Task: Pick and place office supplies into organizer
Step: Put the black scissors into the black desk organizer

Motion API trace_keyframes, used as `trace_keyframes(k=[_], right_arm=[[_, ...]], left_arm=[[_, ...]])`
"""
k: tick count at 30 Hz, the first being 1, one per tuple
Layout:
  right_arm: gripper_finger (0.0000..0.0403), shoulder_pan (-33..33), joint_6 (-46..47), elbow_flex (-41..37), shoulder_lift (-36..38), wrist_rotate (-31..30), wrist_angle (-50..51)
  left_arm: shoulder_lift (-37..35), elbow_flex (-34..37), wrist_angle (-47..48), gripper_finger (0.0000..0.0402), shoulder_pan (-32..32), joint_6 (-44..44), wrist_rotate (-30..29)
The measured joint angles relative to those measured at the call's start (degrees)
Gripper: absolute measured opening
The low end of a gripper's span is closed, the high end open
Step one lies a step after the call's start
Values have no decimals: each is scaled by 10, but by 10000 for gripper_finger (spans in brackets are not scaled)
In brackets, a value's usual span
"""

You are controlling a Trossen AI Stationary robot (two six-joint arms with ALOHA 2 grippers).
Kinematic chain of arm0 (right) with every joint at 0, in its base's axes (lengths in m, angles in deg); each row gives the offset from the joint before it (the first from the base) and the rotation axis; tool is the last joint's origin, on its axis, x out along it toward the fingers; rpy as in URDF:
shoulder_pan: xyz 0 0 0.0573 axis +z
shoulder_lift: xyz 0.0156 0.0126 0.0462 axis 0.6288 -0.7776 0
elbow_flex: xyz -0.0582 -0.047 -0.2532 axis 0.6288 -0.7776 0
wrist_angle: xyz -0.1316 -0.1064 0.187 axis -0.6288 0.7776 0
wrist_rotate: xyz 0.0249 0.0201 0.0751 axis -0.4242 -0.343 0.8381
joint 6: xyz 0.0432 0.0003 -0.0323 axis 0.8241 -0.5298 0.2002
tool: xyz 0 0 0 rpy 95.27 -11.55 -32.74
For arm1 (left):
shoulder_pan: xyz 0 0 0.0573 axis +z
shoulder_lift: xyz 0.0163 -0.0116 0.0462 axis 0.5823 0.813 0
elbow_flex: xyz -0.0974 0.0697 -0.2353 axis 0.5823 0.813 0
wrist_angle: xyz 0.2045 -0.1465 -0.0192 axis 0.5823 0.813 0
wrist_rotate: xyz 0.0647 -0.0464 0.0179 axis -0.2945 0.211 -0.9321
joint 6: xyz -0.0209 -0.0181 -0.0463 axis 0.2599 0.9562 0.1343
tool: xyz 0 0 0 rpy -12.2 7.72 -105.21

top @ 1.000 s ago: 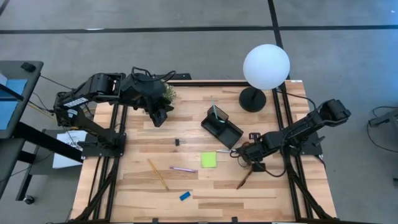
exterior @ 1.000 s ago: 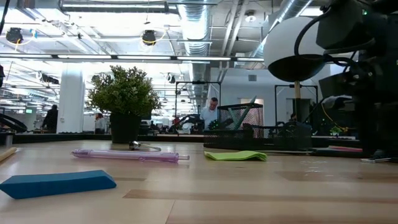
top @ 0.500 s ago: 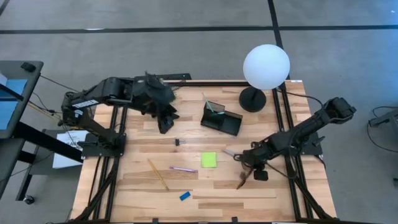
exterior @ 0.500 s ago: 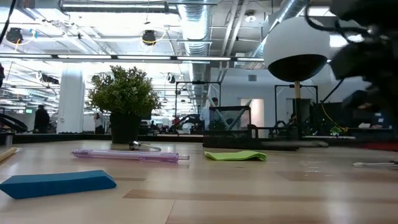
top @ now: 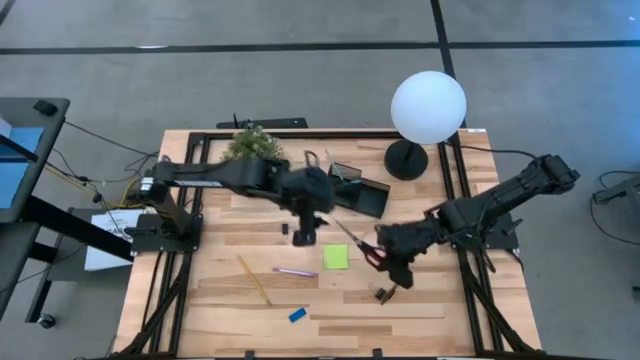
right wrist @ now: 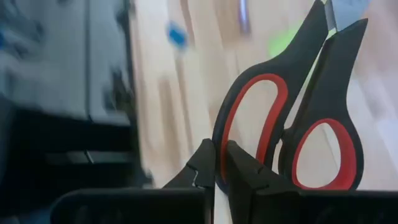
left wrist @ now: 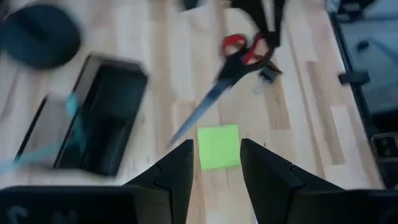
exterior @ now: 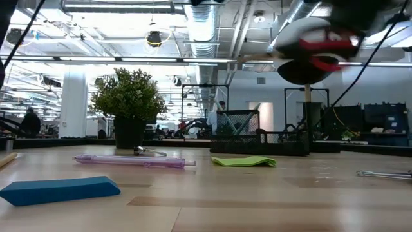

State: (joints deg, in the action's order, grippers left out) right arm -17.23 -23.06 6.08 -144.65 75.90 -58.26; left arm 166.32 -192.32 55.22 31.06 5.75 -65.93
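Wooden bench (top: 220,300), slatted top, black frame rails along its edges. No brand, label or legible writing on any item in any view.

White globe lamp (top: 428,107) on a round black base stands at the far right corner; a green potted plant (top: 250,146) stands at the far edge, left of centre.

Left arm reaches across mid-bench; left tool (top: 304,235) hangs above the bench between the organizer and the small black clip (top: 285,229), fingers (left wrist: 180,171) parted, nothing between them.

Right tool (top: 385,255) is clamped fully closed on a handle loop of the red-handled scissors (top: 362,243), which are lifted clear of the bench, blades closed and pointing toward the organizer.

Black organizer (top: 358,190) sits just left of the lamp base, a teal pen (left wrist: 46,134) leaning in its mesh cup.

Lime-green sticky-note pad (top: 335,257) lies flat at centre, beneath the scissors' blade tip. Yellow pencil (top: 253,279) lies near front left, pink pen (top: 295,272) beside it. Brown pen (top: 384,294) lies under the right tool. Blue eraser (top: 297,315) lies nearest the front edge.
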Motion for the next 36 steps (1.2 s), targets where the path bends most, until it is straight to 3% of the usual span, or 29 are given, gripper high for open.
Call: trace_keyframes(k=[6, 19, 24, 36], right_arm=[[11, -44, 95, 29, -11, 33, -50], [12, -100, 107, 32, -11, 52, -122], [12, -114, 115, 32, -11, 62, -177], [12, -109, 116, 32, -10, 68, -204]], left_arm=[[40, 0, -32, 128, -32, -121, -24], [56, -1, -78, 128, -66, -257, -58], [57, 0, -99, 128, -65, -285, -71], [57, 0, -95, 128, -65, -288, -96]])
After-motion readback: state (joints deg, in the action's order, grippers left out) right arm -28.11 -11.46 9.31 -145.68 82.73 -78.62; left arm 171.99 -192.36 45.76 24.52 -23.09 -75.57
